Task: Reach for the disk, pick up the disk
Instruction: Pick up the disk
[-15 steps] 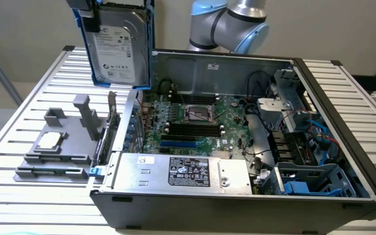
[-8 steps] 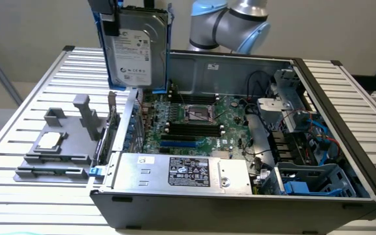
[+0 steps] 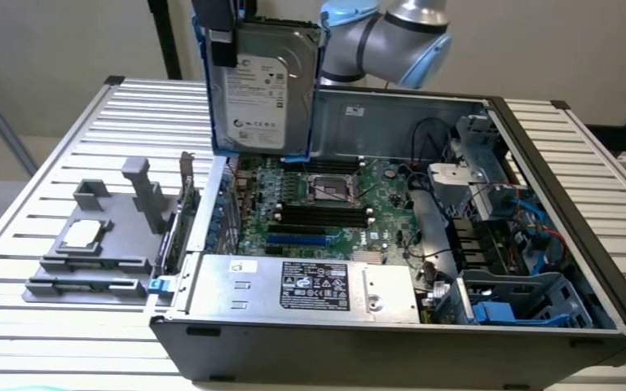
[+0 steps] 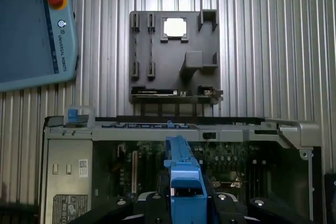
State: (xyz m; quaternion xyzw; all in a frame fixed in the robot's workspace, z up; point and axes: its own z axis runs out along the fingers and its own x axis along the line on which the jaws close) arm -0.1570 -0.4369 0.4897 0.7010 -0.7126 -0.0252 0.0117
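Disk (image 3: 261, 85): the drive I held had a smooth silver-grey metal face, a matt white paper label and a blue plastic carrier.
My gripper (image 4: 184, 199): matt black, closed on the glossy blue plastic edge.
Table (image 3: 63, 171): ribbed, pale metal slats with a dull sheen.
Computer case (image 3: 574, 163): dark grey painted metal outside, bare metal inside.
Fixture (image 4: 173, 59): matt grey plastic, holding a shiny silver chip (image 4: 175, 27).
Power supply box (image 3: 302, 287): brushed silver metal, black label.

Arm raised, fingers (image 4: 184, 203) clamping the disk (image 3: 264, 85).
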